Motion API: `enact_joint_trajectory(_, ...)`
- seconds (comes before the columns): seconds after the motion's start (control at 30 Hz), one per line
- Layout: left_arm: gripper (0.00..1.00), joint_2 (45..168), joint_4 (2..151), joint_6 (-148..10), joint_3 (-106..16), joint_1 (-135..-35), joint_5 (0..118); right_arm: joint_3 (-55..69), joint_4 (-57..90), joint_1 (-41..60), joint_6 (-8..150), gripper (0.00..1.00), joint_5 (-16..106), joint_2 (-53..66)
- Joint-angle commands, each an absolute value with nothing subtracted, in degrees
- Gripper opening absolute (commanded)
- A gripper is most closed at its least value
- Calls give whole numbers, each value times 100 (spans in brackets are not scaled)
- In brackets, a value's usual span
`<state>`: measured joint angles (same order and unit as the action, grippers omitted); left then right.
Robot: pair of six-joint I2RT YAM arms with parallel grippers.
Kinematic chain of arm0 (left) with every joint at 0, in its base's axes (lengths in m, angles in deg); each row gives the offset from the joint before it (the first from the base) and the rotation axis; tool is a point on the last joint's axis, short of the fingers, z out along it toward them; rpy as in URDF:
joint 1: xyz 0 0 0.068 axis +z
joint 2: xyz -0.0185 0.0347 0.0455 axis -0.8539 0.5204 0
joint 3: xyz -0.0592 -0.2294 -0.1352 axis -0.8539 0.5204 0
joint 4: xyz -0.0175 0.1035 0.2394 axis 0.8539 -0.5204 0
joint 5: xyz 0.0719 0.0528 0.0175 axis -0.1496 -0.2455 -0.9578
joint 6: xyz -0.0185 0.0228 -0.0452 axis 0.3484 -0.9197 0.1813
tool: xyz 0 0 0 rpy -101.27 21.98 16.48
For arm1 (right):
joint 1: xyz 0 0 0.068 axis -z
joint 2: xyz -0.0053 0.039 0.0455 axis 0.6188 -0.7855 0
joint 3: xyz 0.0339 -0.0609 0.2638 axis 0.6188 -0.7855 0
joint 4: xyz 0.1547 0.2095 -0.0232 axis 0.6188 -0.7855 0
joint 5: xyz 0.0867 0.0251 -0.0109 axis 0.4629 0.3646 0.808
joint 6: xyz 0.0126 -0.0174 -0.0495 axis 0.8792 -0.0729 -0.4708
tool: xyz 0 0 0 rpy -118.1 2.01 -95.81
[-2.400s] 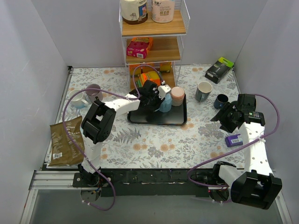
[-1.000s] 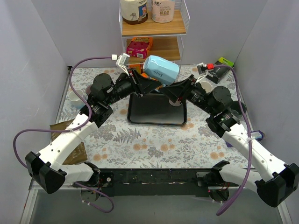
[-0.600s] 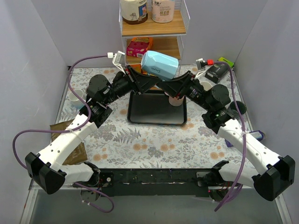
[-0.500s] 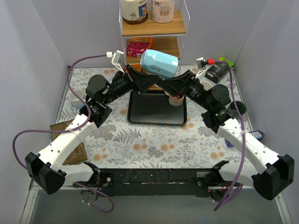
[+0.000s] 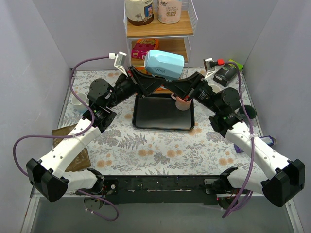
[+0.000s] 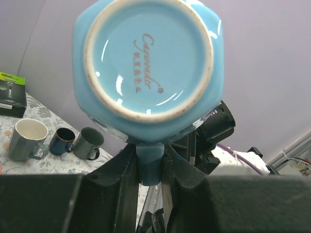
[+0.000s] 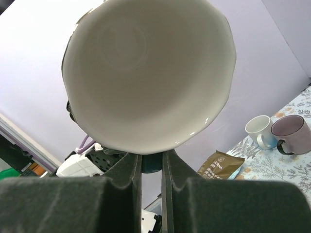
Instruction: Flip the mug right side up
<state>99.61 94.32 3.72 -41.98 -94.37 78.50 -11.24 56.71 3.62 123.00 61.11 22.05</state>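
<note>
A light blue mug [image 5: 165,64] hangs on its side in the air above the black tray [image 5: 164,119]. Its base [image 6: 148,58] faces the left wrist camera and its white inside [image 7: 146,73] faces the right wrist camera. My left gripper [image 5: 158,81] comes from the left and is shut on the mug's handle [image 6: 150,167]. From the right, my right gripper [image 5: 172,82] is shut on the same handle [image 7: 151,162]. The two grippers meet under the mug.
A pink cup [image 5: 183,103] stands on the tray. Behind it is a wooden shelf rack [image 5: 160,30] with jars and boxes. Mugs [image 5: 80,102] and a brown coffee bag [image 5: 62,132] lie at the left. More mugs [image 6: 26,138] and a black box [image 5: 226,73] are at the right.
The right gripper's jaws have closed on the mug's handle. The left arm has raised the mug high above the tray and turned it closer to level.
</note>
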Motion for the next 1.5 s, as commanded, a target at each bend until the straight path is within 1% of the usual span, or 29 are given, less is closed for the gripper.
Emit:
enact_joint_trajectory(0.0, 16, 9831, 9563, 477, -4321, -9556, 8105, -1066, 6014, 299, 12284, 1, 6105, 2388)
enact_joint_trajectory(0.03, 24, 9840, 9519, 469, -4304, -9556, 8070, -1066, 5997, 299, 12276, 1, 6079, 2406)
enact_joint_trajectory(0.07, 28, 9840, 9484, 460, -4295, -9564, 8044, -1057, 5936, 299, 12284, 1, 6044, 2415)
enact_joint_trajectory(0.1, 42, 9849, 9449, 442, -4286, -9556, 8000, -1057, 5839, 299, 12310, 1, 6017, 2450)
enact_joint_trajectory(0.13, 50, 9849, 9379, 434, -4260, -9556, 7965, -1057, 5795, 299, 12319, 1, 5974, 2467)
enact_joint_trajectory(0.27, 67, 9858, 9150, 355, -4190, -9564, 7675, -1110, 5479, 290, 12451, 1, 5763, 2547)
enact_joint_trajectory(0.3, 69, 9858, 9062, 337, -4190, -9556, 7613, -1110, 5356, 298, 12495, 1, 5710, 2582)
enact_joint_trajectory(0.33, 74, 9867, 8896, 267, -4172, -9564, 7534, -1092, 5146, 307, 12547, 1, 5588, 2608)
enact_joint_trajectory(0.37, 77, 9858, 8808, 232, -4146, -9556, 7455, -1057, 4927, 307, 12548, 1, 5499, 2643)
enact_joint_trajectory(0.43, 87, 9840, 8458, 118, -4137, -9556, 7113, -1013, 4479, 325, 12530, 1, 5245, 2696)
enact_joint_trajectory(0.57, 98, 9910, 7561, -102, -4233, -9556, 6358, -1048, 3802, 448, 12513, 1, 4814, 2880)
enact_joint_trajectory(0.63, 98, 9919, 7149, -208, -4260, -9556, 6024, -1057, 3476, 535, 12504, 1, 4577, 2942)
enact_joint_trajectory(0.77, 98, 9919, 6654, -322, -4269, -9556, 5486, -987, 2335, 772, 12259, 1, 4163, 3231)
enact_joint_trajectory(0.87, 98, 9875, 6522, -392, -4199, -9556, 5293, -847, 1139, 1062, 11872, 1, 3733, 3504)
enact_joint_trajectory(0.9, 98, 9867, 6513, -410, -4181, -9556, 5249, -716, 405, 1150, 11723, 1, 3558, 3566)
enact_joint_trajectory(0.97, 98, 9884, 6478, -445, -4172, -9547, 5196, -574, -241, 1405, 11564, 1, 3179, 3671)
enact_joint_trajectory(1.0, 98, 9902, 6452, -480, -4181, -9547, 5187, -504, -818, 1571, 11468, 1, 3091, 3715)
enact_joint_trajectory(1.1, 98, 10042, 6346, -533, -4286, -9556, 5178, -372, -1595, 1783, 11020, 1, 2617, 3751)
enact_joint_trajectory(1.13, 98, 10086, 6337, -568, -4304, -9547, 5178, -311, -2076, 1819, 10871, 1, 2311, 3742)
enact_joint_trajectory(1.23, 98, 10200, 6293, -603, -4348, -9547, 5204, -397, -2422, 1916, 10545, 1, 1950, 3707)
enact_joint_trajectory(1.47, 98, 10394, 6153, -639, -4409, -9556, 5292, -828, -2195, 1924, 9578, 1, 1561, 3628)
